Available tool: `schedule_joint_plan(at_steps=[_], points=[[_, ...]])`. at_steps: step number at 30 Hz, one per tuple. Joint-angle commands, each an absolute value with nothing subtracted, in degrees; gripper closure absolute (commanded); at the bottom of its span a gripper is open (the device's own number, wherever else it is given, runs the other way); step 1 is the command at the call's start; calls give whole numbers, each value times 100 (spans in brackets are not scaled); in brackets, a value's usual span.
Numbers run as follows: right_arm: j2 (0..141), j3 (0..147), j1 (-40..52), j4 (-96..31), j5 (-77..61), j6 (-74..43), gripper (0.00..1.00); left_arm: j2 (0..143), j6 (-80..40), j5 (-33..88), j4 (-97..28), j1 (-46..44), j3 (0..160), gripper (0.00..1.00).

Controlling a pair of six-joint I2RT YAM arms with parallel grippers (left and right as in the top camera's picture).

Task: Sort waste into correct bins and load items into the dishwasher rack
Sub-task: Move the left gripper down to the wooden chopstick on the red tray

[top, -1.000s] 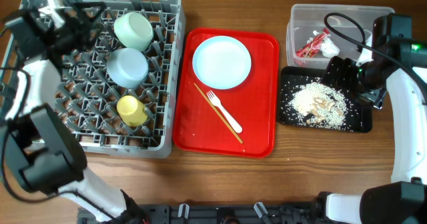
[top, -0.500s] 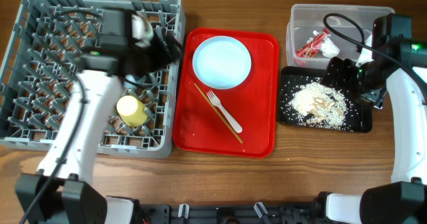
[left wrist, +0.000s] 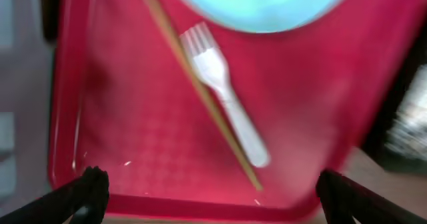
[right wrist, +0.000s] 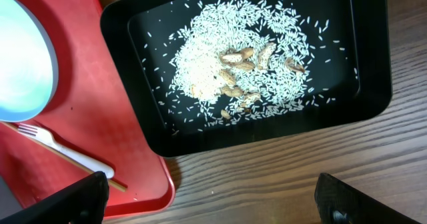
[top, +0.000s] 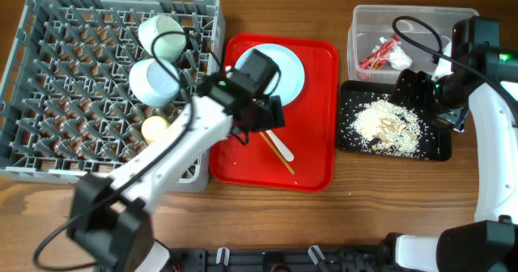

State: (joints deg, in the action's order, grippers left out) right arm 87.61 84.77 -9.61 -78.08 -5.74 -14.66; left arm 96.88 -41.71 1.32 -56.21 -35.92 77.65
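Left gripper (left wrist: 213, 192) held spread wide, nothing pinched, low over red serving tray (left wrist: 127, 137). White fork (left wrist: 223, 94) and chopstick (left wrist: 162, 25) seen lying side by side, touching, just ahead, with plate (left wrist: 260, 4) beyond. Cutlery pick judged next. Left arm stretched diagonally over corner of rack (top: 73, 86), wrist tipped down. Bowls (top: 154, 82) and yellow cup (top: 155, 128) are racked. Right gripper (right wrist: 210, 197) likewise splayed, empty, parked by black tray (right wrist: 360, 44) holding rice scraps (right wrist: 213, 64). Wrapper (top: 376, 55) and tissue (top: 399, 57) are binned in clear tub (top: 364, 21).
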Motion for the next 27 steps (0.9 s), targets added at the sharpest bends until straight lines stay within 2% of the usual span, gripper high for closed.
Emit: schedule_joint_plan(at_steps=[1,10,27], points=[[8676,8593,-978,-7832,-598,-1350,0,10261,-5041,-475,-5671,-3730,7762,1],[8676,8593,-978,-7872,-598,-1350,0,11056,-5190,-327,-5815,-3734,7762,0],[8676,8593,-978,-7959,-598,-1356,0,11478,-5190,-244,-5690,-3739,7752,10]])
